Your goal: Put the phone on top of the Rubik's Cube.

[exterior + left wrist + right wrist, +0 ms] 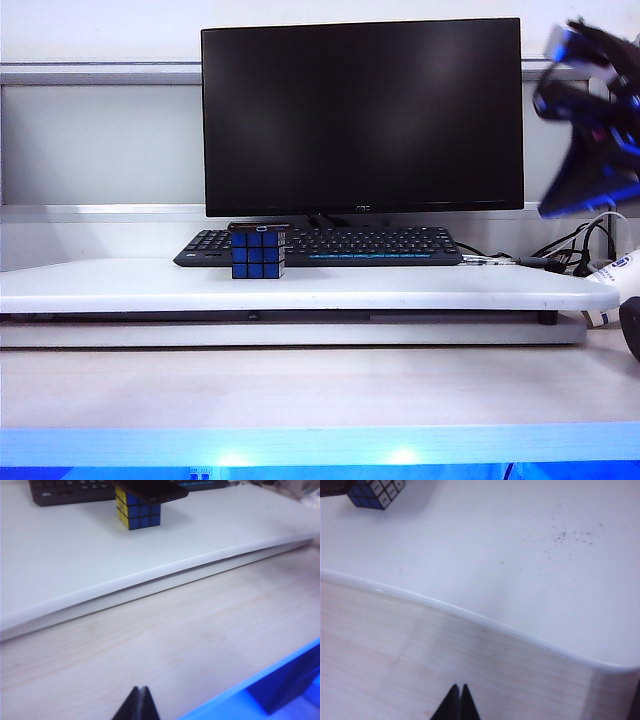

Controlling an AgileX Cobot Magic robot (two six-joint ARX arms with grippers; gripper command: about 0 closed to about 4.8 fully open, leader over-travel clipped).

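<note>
The Rubik's Cube [258, 256] stands on the white platform [400, 288] just in front of the keyboard's left half. The black phone [259, 227] lies flat on top of it and overhangs its sides. In the left wrist view the phone [152, 490] juts past the cube [139, 511]. My left gripper [140, 689] is shut and empty, low over the wooden desk, well short of the platform. Also shut and empty, my right gripper [458, 686] hovers over the desk edge, far from the cube [376, 492]. The right arm [590, 130] is raised and blurred at the far right.
A black monitor [362, 115] stands behind a black keyboard [380, 245] on the platform. Cables [590, 245] lie at the platform's right end. The wooden desk [300, 385] runs below, with a blue edge [280, 680] at its front.
</note>
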